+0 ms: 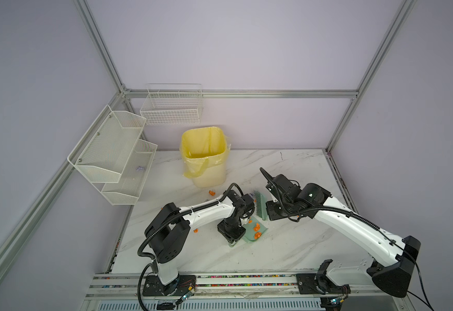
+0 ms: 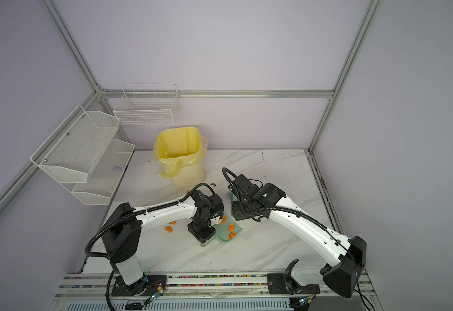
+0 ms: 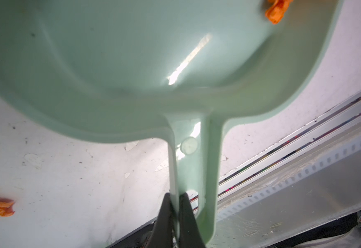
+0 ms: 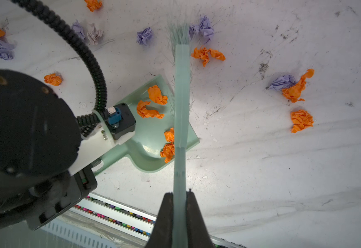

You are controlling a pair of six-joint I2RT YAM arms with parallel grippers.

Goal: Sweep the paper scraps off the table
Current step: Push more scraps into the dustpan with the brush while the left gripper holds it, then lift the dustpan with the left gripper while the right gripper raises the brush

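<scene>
Orange and lilac paper scraps (image 4: 301, 120) mostly loose on the surface (image 4: 261, 171): a handful of orange ones inside the green dustpan (image 4: 146, 137), many more beyond its open lip and off to either side of it. Left pincer (image 3: 176, 197) clenched on the dustpan handle, pan flat down. Right pincer (image 4: 179, 193) clamped on the brush (image 4: 181, 85) handle, bristles past the dustpan's lip among lilac wads. Judged early: most gathering, plus tipping into the yellow bin (image 1: 214, 172) well beyond the dustpan, yet to do.
</scene>
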